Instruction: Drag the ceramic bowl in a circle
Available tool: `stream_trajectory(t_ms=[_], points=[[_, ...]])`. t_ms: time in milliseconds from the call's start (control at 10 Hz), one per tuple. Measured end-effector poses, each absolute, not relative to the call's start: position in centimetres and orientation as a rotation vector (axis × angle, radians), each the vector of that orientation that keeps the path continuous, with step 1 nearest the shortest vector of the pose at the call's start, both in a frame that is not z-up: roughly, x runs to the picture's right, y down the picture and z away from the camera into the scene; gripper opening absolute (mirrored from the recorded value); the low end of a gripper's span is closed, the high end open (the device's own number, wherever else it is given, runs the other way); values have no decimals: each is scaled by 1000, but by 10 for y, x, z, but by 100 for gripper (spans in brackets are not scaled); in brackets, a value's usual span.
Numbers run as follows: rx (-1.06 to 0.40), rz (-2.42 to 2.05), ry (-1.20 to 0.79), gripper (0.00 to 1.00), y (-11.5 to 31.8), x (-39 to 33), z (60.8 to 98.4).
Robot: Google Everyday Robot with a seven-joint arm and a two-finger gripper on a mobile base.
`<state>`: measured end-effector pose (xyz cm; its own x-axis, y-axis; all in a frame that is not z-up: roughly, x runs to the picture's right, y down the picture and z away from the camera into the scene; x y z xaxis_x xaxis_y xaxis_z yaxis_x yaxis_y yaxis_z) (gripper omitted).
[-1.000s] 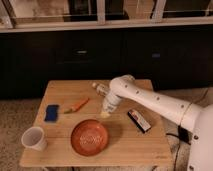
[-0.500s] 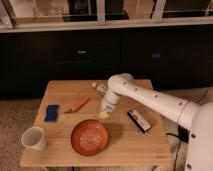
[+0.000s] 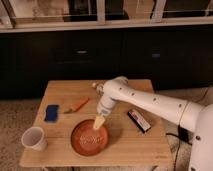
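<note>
The ceramic bowl (image 3: 90,137) is a shallow reddish-brown dish with a pale pattern inside. It sits on the wooden table (image 3: 135,150) near the front middle. My white arm reaches in from the right and bends down over the table. My gripper (image 3: 99,121) has pale yellow tips and hangs at the bowl's far rim, at or just inside it. Whether it touches the bowl does not show.
A white cup (image 3: 34,138) stands at the front left. A blue sponge (image 3: 51,112) and an orange carrot (image 3: 77,105) lie left of the arm. A dark snack bar (image 3: 139,120) lies on the right. Dark cabinets stand behind the table.
The arm has come slightly forward, bringing the gripper from just behind the bowl to the bowl's far rim. The bowl has not visibly moved.
</note>
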<state>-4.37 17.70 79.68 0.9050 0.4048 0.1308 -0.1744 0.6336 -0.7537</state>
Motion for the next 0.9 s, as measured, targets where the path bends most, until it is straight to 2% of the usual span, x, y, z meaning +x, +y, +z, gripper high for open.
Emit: stream_trajectory(t_ms=[300,400,700,900], points=[[-804,308,-272,80,192,-52,826],[-808,306,-254,76,200,-52,840],[-807,313,-232,47,211,-58,865],[-810,311,-227,24,209,-55,862]])
